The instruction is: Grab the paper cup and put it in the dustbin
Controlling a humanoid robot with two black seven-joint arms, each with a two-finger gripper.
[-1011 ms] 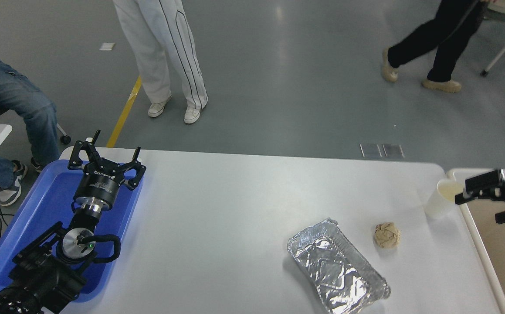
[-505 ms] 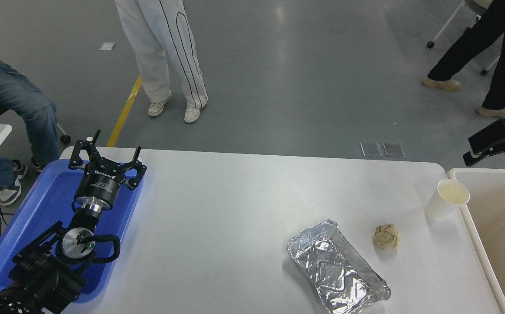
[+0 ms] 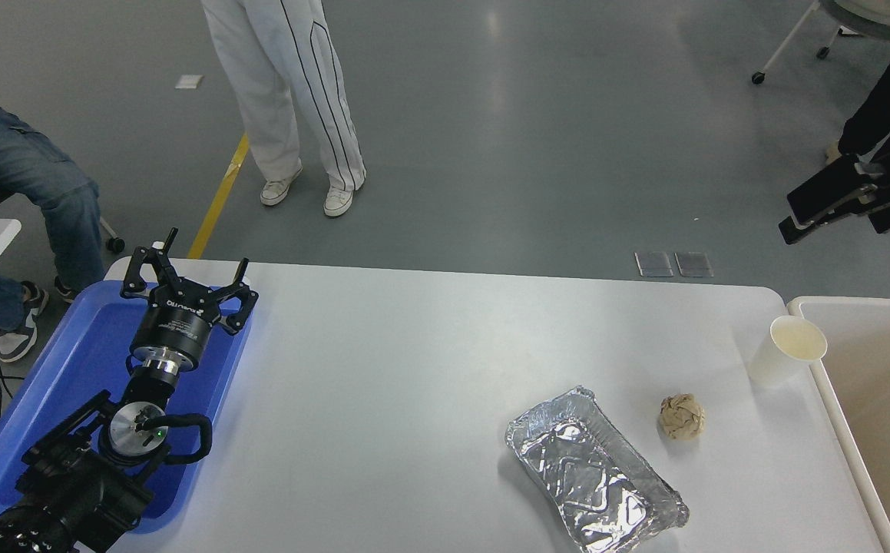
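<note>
Right tool [image 3: 798, 217]: my right tool is raised above the floor beyond the worktop's far right corner, well apart from the paper cup. Its 2 fingers [image 3: 825, 192] stand apart, with nothing between them.
Left tool [image 3: 183, 280]: my left tool is parked at the lower left over the blue tray, fingers spread, empty.
Paper cup [image 3: 786, 355]: upright on the worktop near the right edge, mouth up, inside cream-tinted. It stands just beside the dustbin's left rim; I cannot tell whether the 2 touch.
Dustbin [image 3: 836, 399]: at the right end of the worktop, cut off by the picture's right edge. Pale rim, tan inside.
Paper ball [image 3: 681, 415]: crumpled tan ball on the worktop, nearer to me than the cup and to its left, apart from it.
Foil tray [image 3: 594, 470]: crinkled rectangular tray, set at an angle, near the ball on its left and apart from it.
Blue tray [image 3: 68, 369]: at the left end of the worktop, under my left arm.
Worktop [image 3: 414, 369]: white, rounded corners.
People: 1 person in white striped trousers [image 3: 291, 92] stands on the grey floor past the far edge; 1 in jeans [image 3: 22, 177] sits at the far left; dark clothing shows at the upper right edge.
</note>
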